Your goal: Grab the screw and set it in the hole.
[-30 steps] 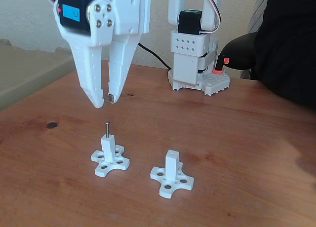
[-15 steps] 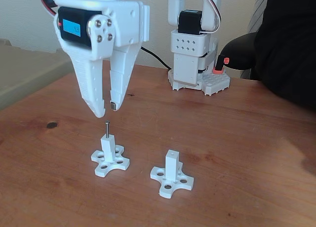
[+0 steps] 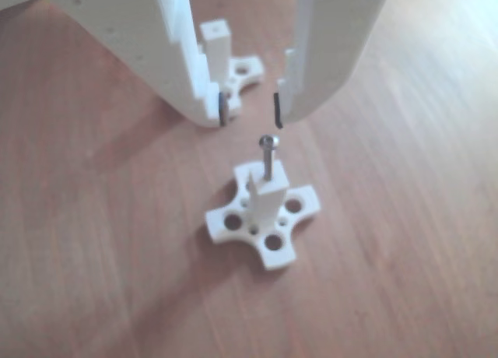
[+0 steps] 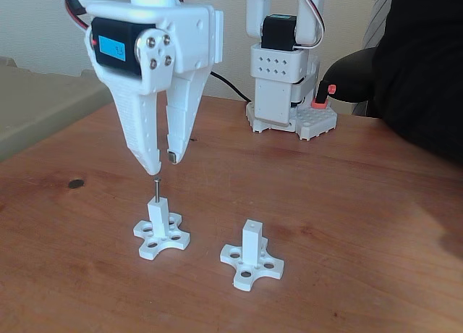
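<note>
The thin dark screw (image 4: 156, 188) stands upright in the hole on top of the left white post (image 4: 158, 216) of a cross-shaped base. In the other view the screw (image 3: 268, 157) rises from the near post (image 3: 263, 194). My white gripper (image 4: 163, 163) hangs open just above the screw head, touching nothing. Its fingertips (image 3: 221, 109) sit a little behind and above the screw head in the other view, gripper (image 3: 250, 110) empty. A second post (image 4: 252, 242) with an empty hole (image 4: 252, 224) stands to the right in the fixed view.
The arm's base (image 4: 283, 87) stands at the back of the wooden table (image 4: 362, 224). A person's dark sleeve (image 4: 416, 65) with a black tool (image 4: 347, 79) is at the right. A small dark spot (image 4: 76, 183) lies at the left.
The open gripper has come down and drifted slightly right, now close above the screw head. The screw stays upright in the left post.
</note>
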You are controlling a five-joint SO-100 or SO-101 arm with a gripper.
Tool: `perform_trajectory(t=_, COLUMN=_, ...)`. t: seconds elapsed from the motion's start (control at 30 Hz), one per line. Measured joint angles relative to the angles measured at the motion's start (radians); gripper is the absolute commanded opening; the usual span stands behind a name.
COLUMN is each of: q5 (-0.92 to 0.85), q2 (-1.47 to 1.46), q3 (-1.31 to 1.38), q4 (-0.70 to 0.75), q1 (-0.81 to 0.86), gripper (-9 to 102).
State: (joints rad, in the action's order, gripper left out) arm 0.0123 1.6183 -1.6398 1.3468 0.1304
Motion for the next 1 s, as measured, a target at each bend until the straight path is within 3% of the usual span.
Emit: perform_trajectory(t=1.0, q5=-0.009, q2=-0.04, q3=0.021, q4=-0.029, q1=0.017, gripper=9)
